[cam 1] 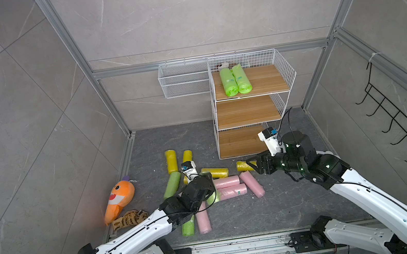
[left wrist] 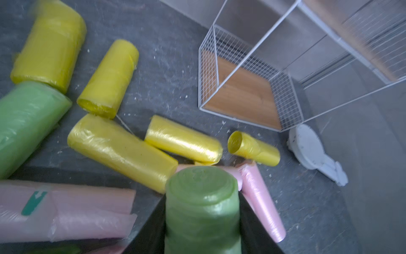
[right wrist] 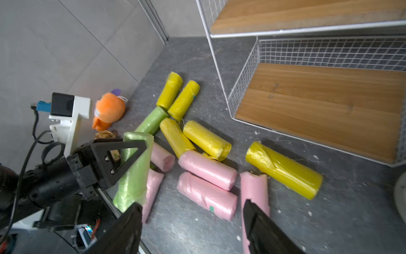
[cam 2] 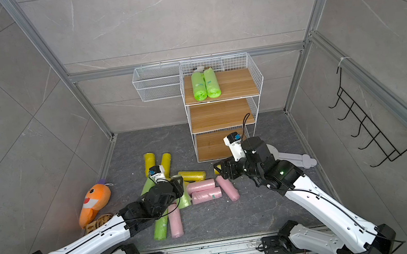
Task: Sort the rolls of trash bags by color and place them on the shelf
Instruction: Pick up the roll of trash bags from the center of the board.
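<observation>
My left gripper [left wrist: 202, 198] is shut on a lime green roll [left wrist: 201, 220], which stands up off the floor among the pile [right wrist: 136, 167]. Loose rolls of trash bags lie on the dark floor: several yellow [cam 1: 214, 172], several pink [cam 1: 228, 186] and green ones [cam 1: 172, 184]. My right gripper [right wrist: 191, 211] hangs open over the pink rolls, beside a yellow roll [right wrist: 283, 169], holding nothing. The shelf [cam 1: 254, 111] stands at the back; two green rolls [cam 1: 235, 80] lie on its top board, and the two lower boards are bare.
An orange plush shark [cam 1: 119, 201] and a brown patterned thing [cam 1: 129, 219] lie by the left wall. A white wire basket [cam 1: 184, 81] hangs left of the shelf, a black hook rack [cam 1: 398, 119] on the right wall. A flat white object [cam 2: 299, 160] lies behind my right arm.
</observation>
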{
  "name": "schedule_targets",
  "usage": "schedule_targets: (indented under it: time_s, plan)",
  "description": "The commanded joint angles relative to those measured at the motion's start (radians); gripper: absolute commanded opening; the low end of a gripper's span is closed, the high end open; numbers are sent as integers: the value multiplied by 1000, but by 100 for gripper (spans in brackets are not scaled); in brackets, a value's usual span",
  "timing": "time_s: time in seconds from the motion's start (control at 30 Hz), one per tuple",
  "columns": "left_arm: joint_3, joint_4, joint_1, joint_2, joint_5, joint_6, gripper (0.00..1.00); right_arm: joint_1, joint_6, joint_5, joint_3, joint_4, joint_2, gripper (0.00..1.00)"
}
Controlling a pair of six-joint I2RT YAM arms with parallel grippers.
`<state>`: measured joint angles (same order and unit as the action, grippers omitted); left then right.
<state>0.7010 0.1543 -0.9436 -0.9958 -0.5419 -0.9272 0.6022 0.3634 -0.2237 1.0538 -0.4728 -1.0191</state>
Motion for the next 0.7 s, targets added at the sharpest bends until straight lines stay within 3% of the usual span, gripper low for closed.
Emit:
schedule_targets:
  time_s: [0.0,0.27,0.67]
  plan:
    - [84,-159,31,15,-69,33,29,15,124,-62,-43,186,1,76]
    - [172,-370,80,-62,-20,13,28,62,280,-81,-126,479,-32,80]
    - [83,-625,129,-89,12,-198,27,122,374,-36,-207,676,-70,92]
